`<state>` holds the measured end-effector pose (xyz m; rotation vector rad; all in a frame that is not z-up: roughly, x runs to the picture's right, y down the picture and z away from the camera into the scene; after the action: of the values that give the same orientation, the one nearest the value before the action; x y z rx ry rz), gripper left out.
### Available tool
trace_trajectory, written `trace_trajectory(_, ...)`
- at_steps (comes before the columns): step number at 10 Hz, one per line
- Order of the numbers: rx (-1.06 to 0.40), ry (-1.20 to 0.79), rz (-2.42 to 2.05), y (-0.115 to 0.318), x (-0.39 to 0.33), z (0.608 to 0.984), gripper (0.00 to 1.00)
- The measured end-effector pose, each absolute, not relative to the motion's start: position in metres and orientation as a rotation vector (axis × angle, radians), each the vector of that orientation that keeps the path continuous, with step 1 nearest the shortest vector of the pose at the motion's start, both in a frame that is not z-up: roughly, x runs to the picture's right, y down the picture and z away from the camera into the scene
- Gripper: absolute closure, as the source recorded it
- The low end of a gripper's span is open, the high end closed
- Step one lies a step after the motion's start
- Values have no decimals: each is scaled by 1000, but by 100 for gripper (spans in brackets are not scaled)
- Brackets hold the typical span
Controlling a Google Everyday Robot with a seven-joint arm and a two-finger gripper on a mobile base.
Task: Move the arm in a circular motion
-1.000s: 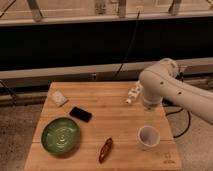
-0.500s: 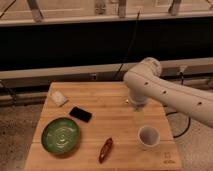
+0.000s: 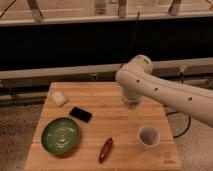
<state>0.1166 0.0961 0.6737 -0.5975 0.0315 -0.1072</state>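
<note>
Your arm (image 3: 165, 92) wears a smooth cream-white shell that looks like matt plastic (speckled with small dark dots), and its gripper (image 3: 134, 116), hanging just behind the cup (image 3: 148, 137), looks translucent and yellowish. The cup looks like matt white paper, and the table (image 3: 107, 102) under it is pale wood with a satin finish. Well to the cup's left, the green bowl (image 3: 60, 135) shines like glazed ceramic.
</note>
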Motion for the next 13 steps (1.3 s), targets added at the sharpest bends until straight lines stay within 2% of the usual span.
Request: trace_trajectory(13, -623, 24, -78, 75, 87, 697, 20)
